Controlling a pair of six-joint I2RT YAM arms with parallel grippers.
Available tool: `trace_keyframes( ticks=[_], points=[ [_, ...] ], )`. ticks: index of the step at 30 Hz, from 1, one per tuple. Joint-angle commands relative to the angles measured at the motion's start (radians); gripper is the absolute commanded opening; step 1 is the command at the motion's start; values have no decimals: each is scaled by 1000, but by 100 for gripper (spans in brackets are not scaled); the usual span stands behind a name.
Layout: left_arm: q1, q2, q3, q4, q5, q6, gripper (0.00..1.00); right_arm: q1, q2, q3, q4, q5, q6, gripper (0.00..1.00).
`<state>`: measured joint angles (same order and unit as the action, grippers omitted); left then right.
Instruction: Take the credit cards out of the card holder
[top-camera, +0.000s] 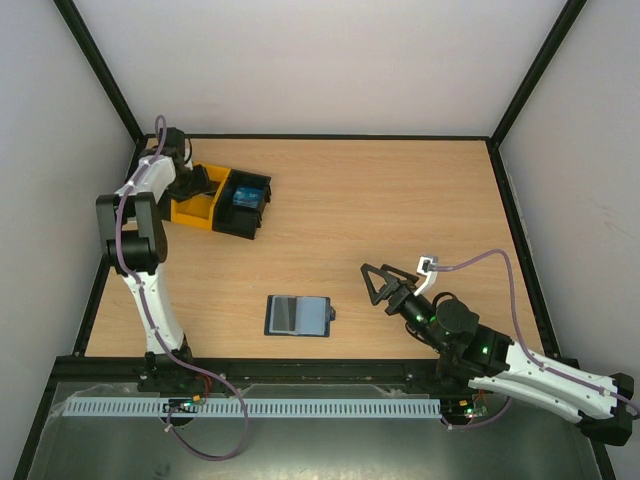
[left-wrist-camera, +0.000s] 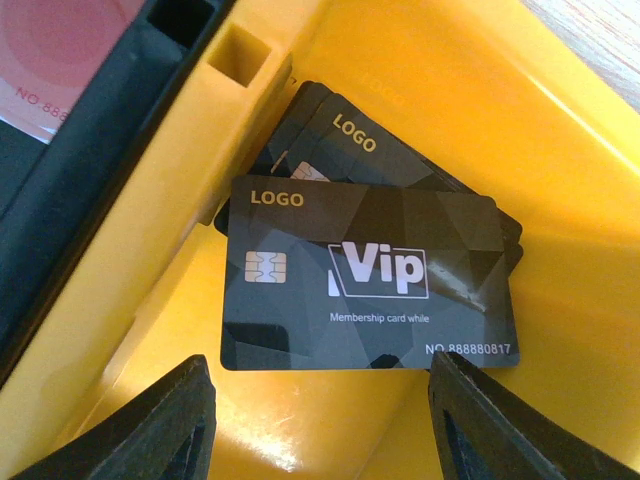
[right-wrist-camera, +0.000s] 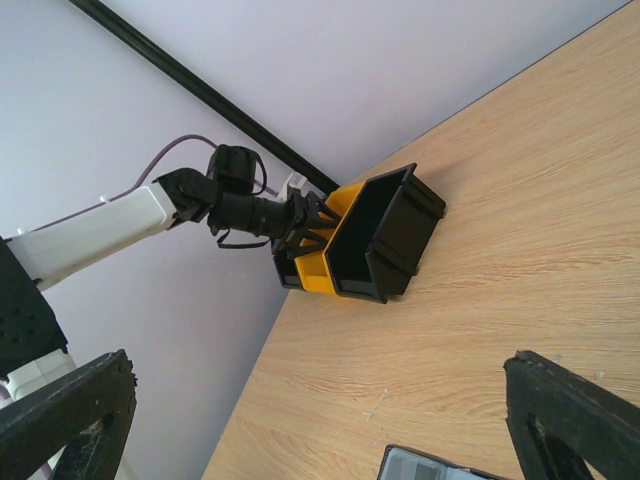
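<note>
Bright, even light; sharp, soft shadows

Open tabletop round the card holder; yellow bin walls close, perhaps touching, beside left tool.

The wooden tabletop carries the card holder, lying open near the front edge, and yellow and black bins at far left.

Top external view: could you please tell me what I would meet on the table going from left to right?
yellow bin → black bin → card holder → right gripper
</note>
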<state>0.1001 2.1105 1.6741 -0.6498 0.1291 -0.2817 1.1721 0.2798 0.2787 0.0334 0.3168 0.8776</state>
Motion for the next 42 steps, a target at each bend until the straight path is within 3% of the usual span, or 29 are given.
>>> trace_keyframes(
  ticks=[1,11,19,34,42],
  points=[
    [-14,-40,-26,42,-37,-17,60,6,-16,13,-24,7,14,98],
    [-20,-78,-76,125,-56,-49,58,6,-12,15,-16,16,0,98],
    [-21,-62,-103,165,-82,-81,39,6,-13,10,-18,28,-5,98],
    [-22,-51,-89,157,-148,-130,41,6,-11,24,-38,49,-18,98],
    [-29,-159,-226,223,-112,-248,42,6,-3,2,-12,26,9,98]
  ],
)
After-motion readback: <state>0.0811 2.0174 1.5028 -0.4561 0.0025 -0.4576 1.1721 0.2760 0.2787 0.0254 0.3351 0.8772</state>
